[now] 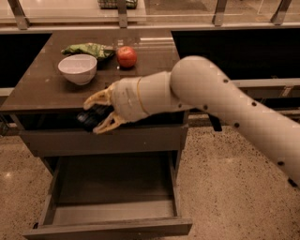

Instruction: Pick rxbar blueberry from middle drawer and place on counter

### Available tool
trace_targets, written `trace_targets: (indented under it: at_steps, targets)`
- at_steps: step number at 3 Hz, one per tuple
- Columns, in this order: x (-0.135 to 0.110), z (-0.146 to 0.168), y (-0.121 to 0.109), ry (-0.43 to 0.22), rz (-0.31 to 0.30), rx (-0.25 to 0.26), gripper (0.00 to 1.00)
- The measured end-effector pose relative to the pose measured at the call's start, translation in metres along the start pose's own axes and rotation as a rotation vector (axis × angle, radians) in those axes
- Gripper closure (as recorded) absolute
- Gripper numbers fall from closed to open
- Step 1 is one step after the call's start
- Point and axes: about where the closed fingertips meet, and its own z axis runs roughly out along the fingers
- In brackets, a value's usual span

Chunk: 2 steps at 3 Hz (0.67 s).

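1. Here, the rxbar blueberry (87, 117) shows as a small flat bar in a dark wrapper.
2. It sits between the two pale fingers of the gripper (92, 116), which are clamped on it, at the near edge of the counter (44, 89) and above the pulled-out middle drawer (110, 228).

This is looking like a robot test area in an office-type building rather than a home. A speckled terrazzo floor (225, 187) is spreading under a lone grey-brown cabinet, and metal railing posts (123, 11) are lining the ledge behind it. A white bowl (77, 68), an apple (126, 56) and a green snack bag (89, 48) are sitting on the counter (47, 89). The gripper (93, 116) is hovering at the counter's front edge above the open middle drawer (108, 228), clamping the rxbar blueberry (86, 118).
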Motion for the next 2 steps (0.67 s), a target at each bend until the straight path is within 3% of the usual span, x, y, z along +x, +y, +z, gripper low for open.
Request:
trace_targets:
  at_steps: [2]
  targets:
    - [0.076,-0.046,-0.097,0.109,0.252,0.171,1.00]
